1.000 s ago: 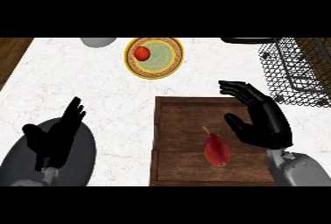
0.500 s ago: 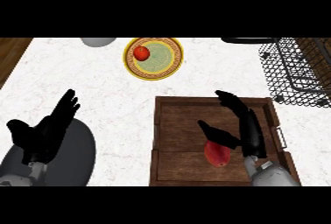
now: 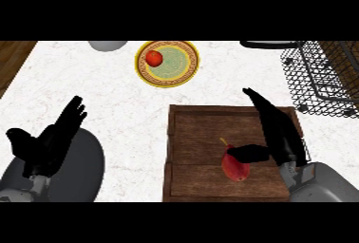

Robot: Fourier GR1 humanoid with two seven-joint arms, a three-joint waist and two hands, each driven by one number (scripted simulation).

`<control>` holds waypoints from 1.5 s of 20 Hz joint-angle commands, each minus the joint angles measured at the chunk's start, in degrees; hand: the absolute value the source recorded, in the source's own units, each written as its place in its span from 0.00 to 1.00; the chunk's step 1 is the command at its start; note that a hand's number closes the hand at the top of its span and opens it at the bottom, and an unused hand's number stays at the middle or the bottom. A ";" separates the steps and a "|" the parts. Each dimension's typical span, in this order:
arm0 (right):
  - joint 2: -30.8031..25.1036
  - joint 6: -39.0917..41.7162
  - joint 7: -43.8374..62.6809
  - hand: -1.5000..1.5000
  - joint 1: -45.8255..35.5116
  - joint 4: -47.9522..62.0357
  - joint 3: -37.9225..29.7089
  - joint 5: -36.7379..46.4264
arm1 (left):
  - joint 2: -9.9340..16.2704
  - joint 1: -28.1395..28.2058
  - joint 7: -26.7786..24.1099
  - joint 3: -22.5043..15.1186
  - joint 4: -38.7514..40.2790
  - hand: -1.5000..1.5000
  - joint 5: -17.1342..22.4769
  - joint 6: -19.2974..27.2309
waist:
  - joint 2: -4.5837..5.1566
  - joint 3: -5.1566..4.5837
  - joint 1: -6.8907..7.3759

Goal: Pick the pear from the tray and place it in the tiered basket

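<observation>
Red and elongated, the pear [image 3: 235, 167] lies on the wooden tray [image 3: 203, 142], near its middle, stem pointing up-left. The right hand [image 3: 277, 128] stands over the tray's right side, fingers straight and extended away, thumb bent inward above the pear's upper end; nothing is grasped. The wire tiered basket [image 3: 322, 78] sits at the counter's far right edge, apart from the tray, with bare white marble between them. Beyond the tray, a yellow-rimmed plate [image 3: 168, 64] carries a red apple [image 3: 154, 58]. The left hand [image 3: 52, 137] rests open at the lower left, fingers straight.
</observation>
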 commanded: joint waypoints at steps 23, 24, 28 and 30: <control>8.10 30.43 33.69 0.00 -13.57 6.52 9.31 -10.05 | -1.80 0.21 0.94 0.91 -0.51 0.50 -1.75 -2.15 | 0.62 0.36 0.40; 10.58 28.23 32.79 0.00 -12.64 8.47 11.60 -7.02 | -1.94 -3.18 1.71 2.58 2.37 0.50 -0.99 -2.36 | 0.76 0.36 0.15; 9.24 27.55 29.78 0.00 -8.49 7.23 11.61 -3.54 | -2.30 -1.97 -0.96 3.10 3.98 0.50 -2.74 -3.42 | 0.73 0.37 -0.10; 10.06 26.70 28.01 0.00 -7.77 10.07 12.24 -0.27 | -2.16 -5.23 5.06 3.91 0.87 0.50 -1.15 -2.41 | 0.68 0.41 0.12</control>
